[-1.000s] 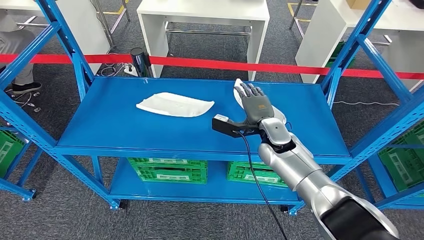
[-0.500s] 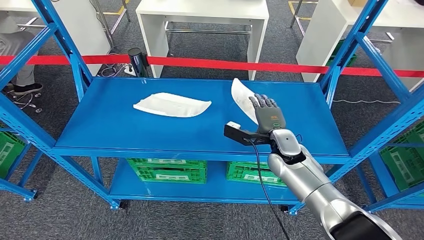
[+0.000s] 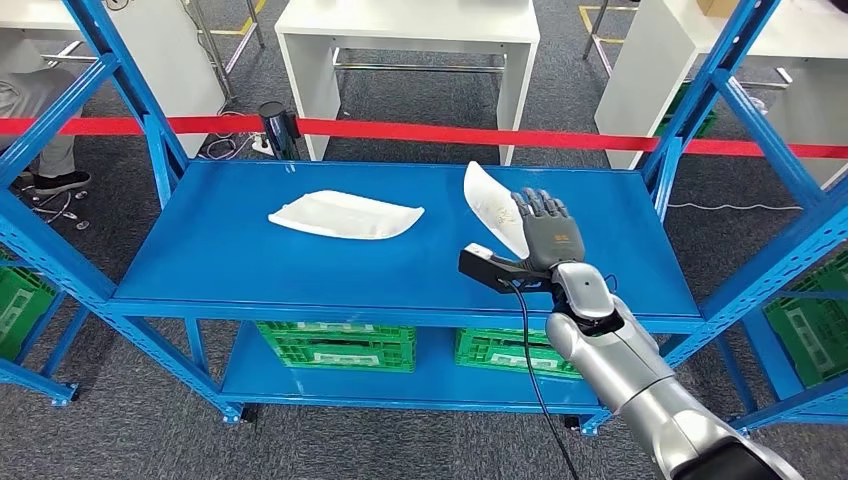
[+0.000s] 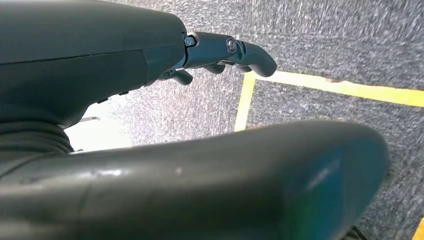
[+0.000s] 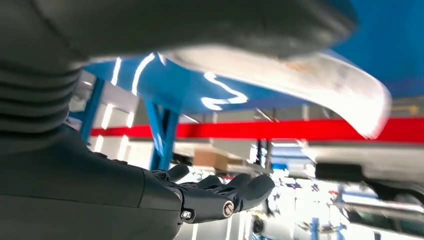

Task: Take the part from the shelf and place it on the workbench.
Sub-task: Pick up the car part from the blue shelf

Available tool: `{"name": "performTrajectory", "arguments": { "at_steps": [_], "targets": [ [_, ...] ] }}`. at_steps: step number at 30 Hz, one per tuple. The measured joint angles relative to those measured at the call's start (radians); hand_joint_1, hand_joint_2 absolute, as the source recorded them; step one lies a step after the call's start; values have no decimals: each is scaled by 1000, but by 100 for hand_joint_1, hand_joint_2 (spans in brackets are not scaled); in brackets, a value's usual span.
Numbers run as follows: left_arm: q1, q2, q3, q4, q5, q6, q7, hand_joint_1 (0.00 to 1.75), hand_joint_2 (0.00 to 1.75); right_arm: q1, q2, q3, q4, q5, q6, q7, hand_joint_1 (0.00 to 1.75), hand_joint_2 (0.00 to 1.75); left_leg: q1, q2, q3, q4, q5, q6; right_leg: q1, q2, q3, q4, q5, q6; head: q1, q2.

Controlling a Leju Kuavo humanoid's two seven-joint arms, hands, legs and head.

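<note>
A workshop or test floor is indicated by blue steel shelving (image 3: 400,270), green crates (image 3: 335,341), white worktops (image 3: 405,20), red barrier tape (image 3: 420,131) and yellow floor markings (image 4: 330,86).

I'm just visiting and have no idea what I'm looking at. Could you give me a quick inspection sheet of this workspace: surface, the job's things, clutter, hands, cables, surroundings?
Surface: blue shelf, top level, metal frame.
Job's things: one white part lies flat on the shelf; a second white part lies turned at an angle, beside the right hand.
Clutter: nothing seen on the top level; green crates sit on the lower level.
Hands: right hand is open beside the angled part; left hand hangs over grey carpet, fingers curled, holding nothing.
Cables: black cable runs down from the right wrist camera.
Surroundings: red barrier tape, white tables, a seated person's leg at far left.
</note>
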Motion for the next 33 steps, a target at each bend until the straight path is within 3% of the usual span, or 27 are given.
{"name": "performTrajectory", "arguments": {
  "at_steps": [1,3,4,5,8,10,11,14,16,17,20,21,22,25,26,27,29,30,31,32,33],
  "targets": [
    [1,0,0,0,0,0,0,0,0,6,-1,-3,-2,1,0,0,0,0,5,0,1,3,-4,-8,-6,-1,3,-16,18,6,0,0],
    [1,-1,0,0,0,0,0,0,0,12,-2,-10,-8,2,0,-1,0,0,17,0,5,16,-17,-29,-18,-4,55,-135,82,22,0,0],
    [0,0,0,-1,0,0,0,0,0,13,-2,-12,-11,3,0,-1,0,0,22,1,5,23,-25,-40,-19,-5,77,-190,92,24,1,0],
    [-1,1,0,-1,0,0,0,0,0,15,-3,-14,-13,3,1,-1,0,0,23,1,5,28,-32,-51,-18,-6,91,-223,91,19,1,0],
    [0,0,1,-2,0,-1,1,0,0,25,-5,-21,-18,3,3,-1,0,0,20,2,13,28,-43,-78,-12,-7,100,-224,73,-27,1,0],
    [-2,0,2,-2,0,-1,2,0,0,27,-5,-27,-23,4,3,-1,0,0,23,5,10,55,-48,-87,-12,-5,118,-225,69,-50,-1,0],
    [-3,-1,3,-2,0,-1,3,0,0,26,-6,-29,-25,6,4,-1,0,0,22,7,-11,96,-58,-88,-10,-4,130,-227,64,-59,-1,0],
    [-3,-1,4,-2,0,-1,4,0,0,29,-6,-31,-27,12,10,0,0,0,13,8,-132,278,-114,-82,0,-5,161,-232,42,-77,-2,0],
    [0,0,5,-2,0,-1,8,0,0,38,-6,-32,-29,14,13,0,0,0,4,8,-181,307,-124,-70,8,-2,185,-233,24,-81,-2,0],
    [1,0,6,-2,0,-1,10,0,0,41,-6,-34,-30,14,13,1,0,44,-3,7,-184,275,-102,-61,12,-1,199,-233,15,-81,-2,0],
    [4,1,7,-1,1,-1,14,0,0,45,-4,-43,-35,15,16,1,0,175,-25,4,-157,99,46,-25,19,2,230,-234,-14,-78,-2,0],
    [5,2,8,-1,2,-1,14,0,0,46,-3,-45,-35,15,21,1,0,175,-31,3,-152,66,80,-18,21,5,232,-234,-22,-74,-2,0],
    [7,3,8,-1,2,-1,14,0,0,47,-2,-46,-35,15,28,0,0,175,-34,2,-151,52,94,-15,22,7,233,-236,-27,-69,-2,0],
    [4,1,9,-1,3,-1,10,0,0,45,0,-54,-26,3,51,-7,0,175,-30,1,-138,40,89,-7,21,6,238,-238,-44,-53,-2,0],
    [2,1,9,-2,3,-1,8,0,0,41,0,-58,-19,-4,57,-12,0,175,-27,1,-130,33,87,-2,21,3,227,-214,-57,-48,-1,0],
    [-1,1,9,-2,3,-1,6,0,0,38,0,-62,-10,-11,63,-16,0,175,-24,1,-124,29,83,3,20,0,200,-165,-78,-42,-1,0],
    [-5,1,9,-3,3,-1,5,0,0,34,3,-65,14,-25,73,-26,0,175,-23,0,-115,27,74,9,17,-3,116,-31,-120,-33,0,0],
    [-6,1,9,-3,3,-1,4,0,0,36,4,-66,26,-30,77,-29,0,175,-23,0,-111,28,70,9,15,-3,78,17,-125,-31,0,0],
    [-5,1,9,-2,3,-1,3,0,0,37,5,-66,37,-34,80,-32,0,175,-23,-1,-107,29,66,8,14,-4,57,31,-109,-29,0,0],
    [-5,1,10,-2,2,-1,2,0,0,38,6,-67,46,-38,82,-35,0,175,-23,-1,-102,30,62,7,13,-4,55,5,-74,-29,0,0],
    [-4,1,10,-2,2,-1,1,0,0,37,7,-69,53,-41,83,-37,0,131,-23,-2,-97,32,58,5,13,-6,73,-57,-26,-30,0,0]
  ]
}}
